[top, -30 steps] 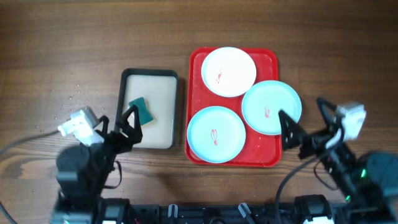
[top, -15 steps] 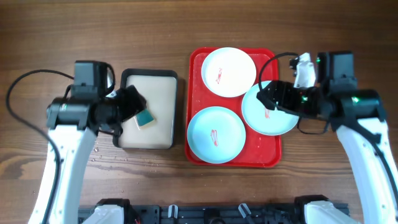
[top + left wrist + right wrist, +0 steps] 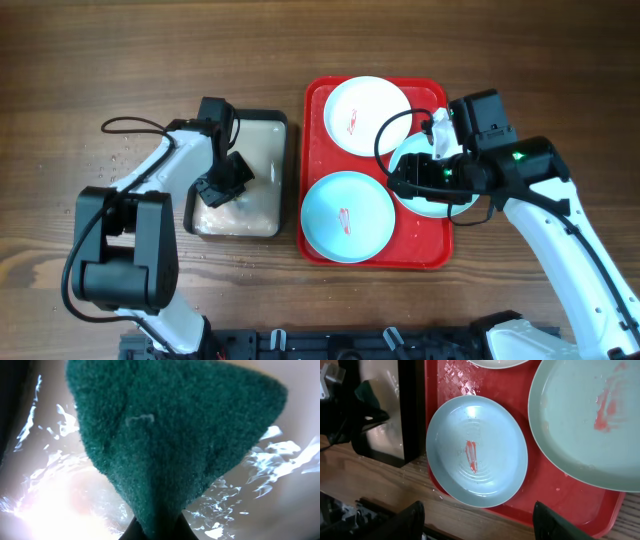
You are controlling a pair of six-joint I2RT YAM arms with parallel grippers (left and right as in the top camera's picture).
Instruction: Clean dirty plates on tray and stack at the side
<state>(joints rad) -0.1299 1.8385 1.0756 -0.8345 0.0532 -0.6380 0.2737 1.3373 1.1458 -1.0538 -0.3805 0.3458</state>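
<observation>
The left fingers (image 3: 228, 180) are pinching a green sponge (image 3: 170, 435) in the water basin (image 3: 245, 117). The right fingers (image 3: 407, 517) are hanging partly open over the right blue plate, beside the near blue plate (image 3: 477, 452), both lying on the red tray (image 3: 428, 245).

A green sponge (image 3: 165, 435) filled most of my view, its rough face close to the lens. It narrowed toward the bottom edge, where my left hand (image 3: 155, 532) pinched it between dark tips. Behind it lay pale milky water (image 3: 60, 500) with bright glints.
</observation>
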